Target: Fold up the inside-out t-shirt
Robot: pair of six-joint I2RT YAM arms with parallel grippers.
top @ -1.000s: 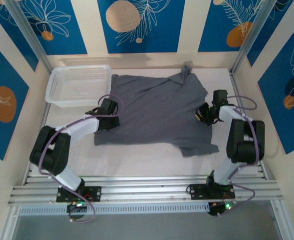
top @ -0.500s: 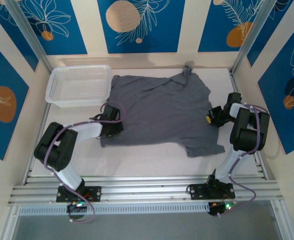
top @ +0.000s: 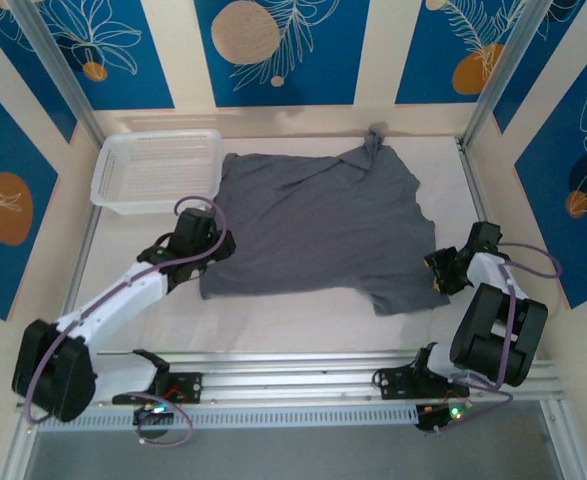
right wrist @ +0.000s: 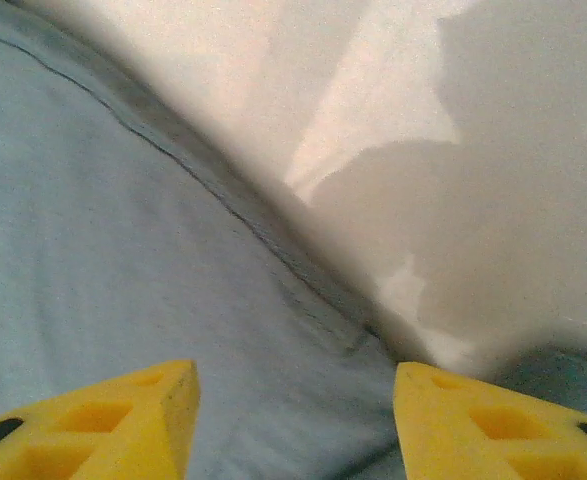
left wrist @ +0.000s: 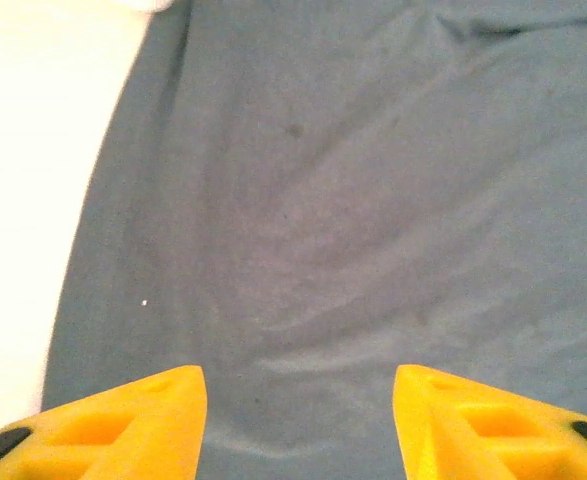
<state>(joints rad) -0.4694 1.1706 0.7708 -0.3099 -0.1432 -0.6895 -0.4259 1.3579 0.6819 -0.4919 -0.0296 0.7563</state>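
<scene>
Now the inside-out t-shirt (top: 318,225) is lying spread just beside the basket (top: 108,190). Left end effector (top: 198,240) near the basket, right end effector (top: 443,272) well away, both are gaping empty; any shallow pinch is risking bunched cloth.

Top external: fixed high behind both arm bases (top: 418,382), looking down on the whole table (top: 273,320). Left and right wrist: close above the grey t-shirt (top: 313,220), facing past yellow fingertips (left wrist: 123,425) at its opposite side edges, which the overhead view also covers.
</scene>
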